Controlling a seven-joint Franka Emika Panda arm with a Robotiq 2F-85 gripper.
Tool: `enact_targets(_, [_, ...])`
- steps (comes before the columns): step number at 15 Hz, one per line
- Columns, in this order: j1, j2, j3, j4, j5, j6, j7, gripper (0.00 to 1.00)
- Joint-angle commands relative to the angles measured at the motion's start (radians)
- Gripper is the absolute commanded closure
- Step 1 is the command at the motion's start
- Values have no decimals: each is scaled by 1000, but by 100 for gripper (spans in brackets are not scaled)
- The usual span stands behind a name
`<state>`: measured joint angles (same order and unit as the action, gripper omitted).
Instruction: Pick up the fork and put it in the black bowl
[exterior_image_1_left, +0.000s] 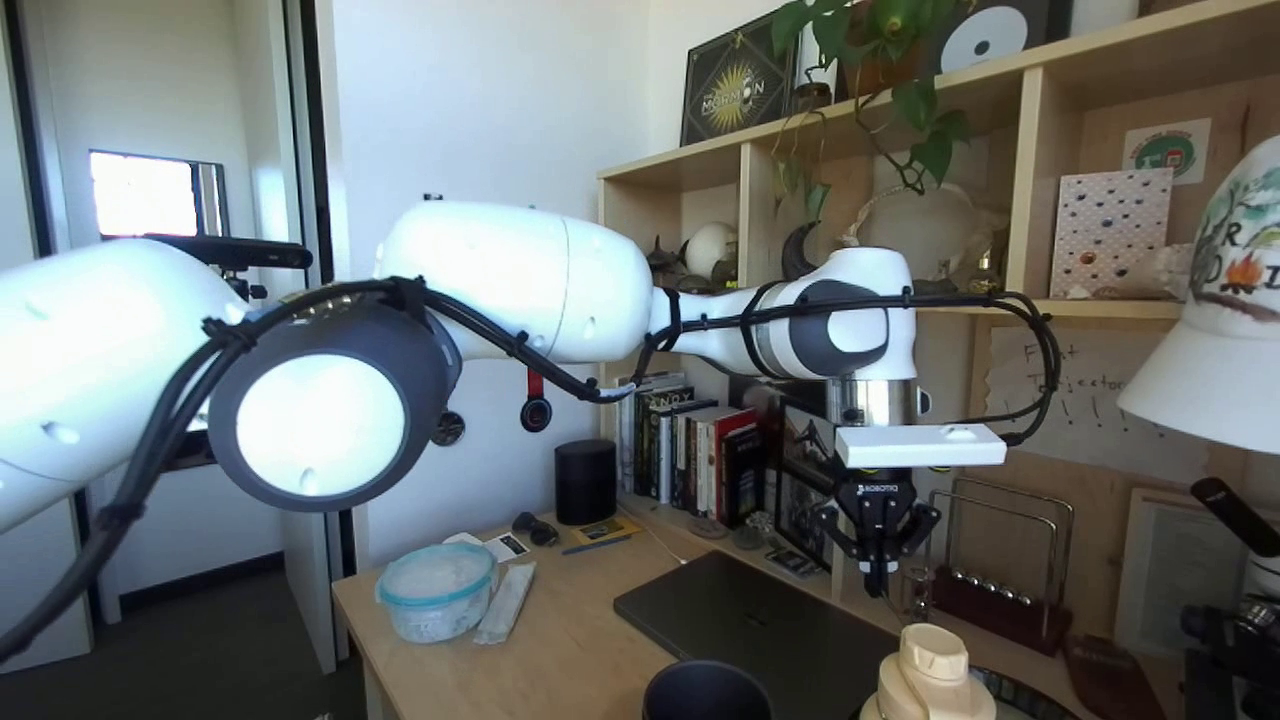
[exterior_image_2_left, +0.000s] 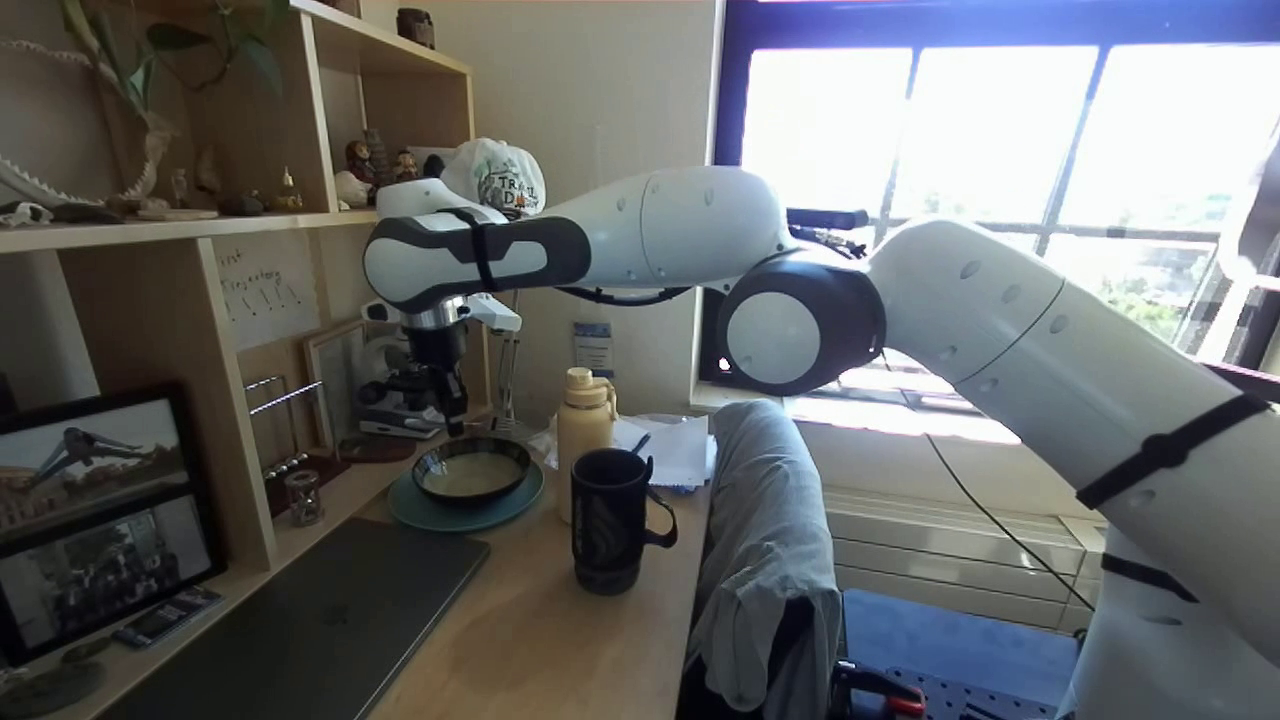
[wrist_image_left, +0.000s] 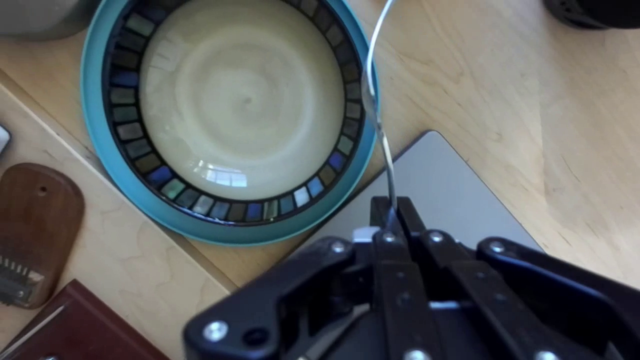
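Note:
My gripper is shut on the fork, a thin metal piece seen edge-on. The fork sticks out from the fingertips past the top of the wrist view, so its far end is cut off. The black bowl has a tiled dark rim and a cream inside, and no food or cutlery shows in it. In the wrist view the fork crosses its right rim. In an exterior view the bowl stands on a blue plate, with the gripper raised near its far side. The gripper also shows in an exterior view.
A tall cream bottle and a black mug stand beside the plate. A closed laptop lies in front of it. The shelf, a Newton's cradle and a microscope are close to the gripper's side.

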<state>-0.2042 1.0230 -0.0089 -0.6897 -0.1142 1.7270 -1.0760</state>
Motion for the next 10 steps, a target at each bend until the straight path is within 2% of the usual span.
enact_targets(1, [1, 101, -15, 149, -24, -6, -86, 96])
enact_targets(3, [0, 141, -12, 198, -16, 2, -127, 96])
enact_targets(10, [-13, 196, 18, 218, -1, 166, -338, 96])
